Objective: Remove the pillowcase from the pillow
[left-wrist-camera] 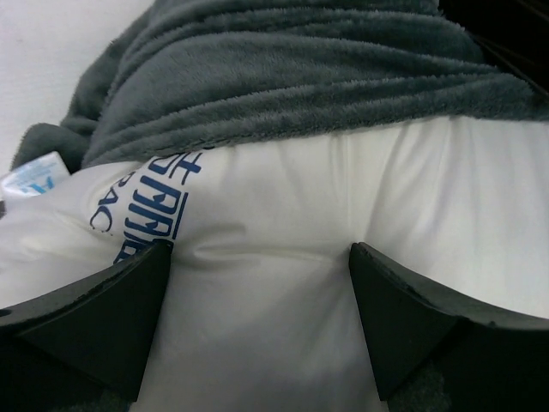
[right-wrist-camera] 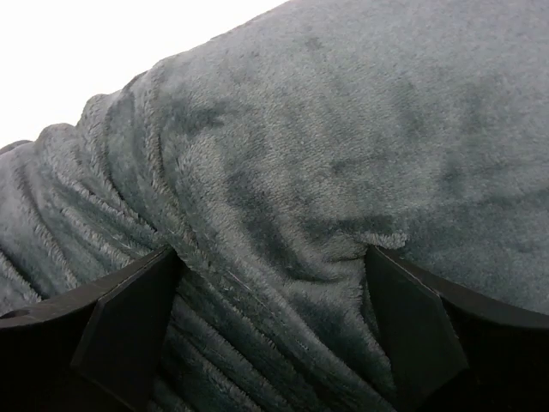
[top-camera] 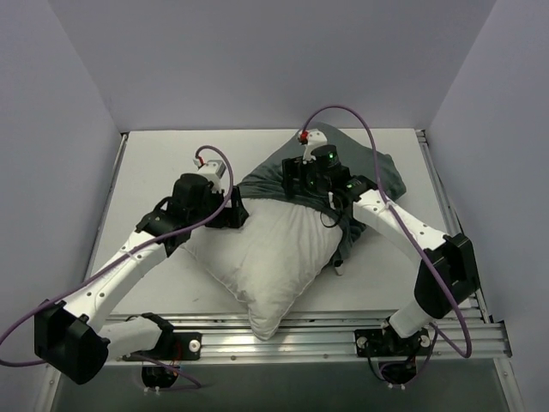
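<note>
pillowcase (top-camera: 396,178): one, bunched over one white pillow (top-camera: 266,257)

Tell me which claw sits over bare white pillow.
The left claw: white pillow fills the gap between its fingers, whereas the right claw straddles the grey pillowcase.

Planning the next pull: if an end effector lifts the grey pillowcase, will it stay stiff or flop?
Probably floppy: the pillowcase lies bunched in soft folds, so it should drape, not hold shape. Its plush nap may grip well, yet drag on the pillow.
</note>
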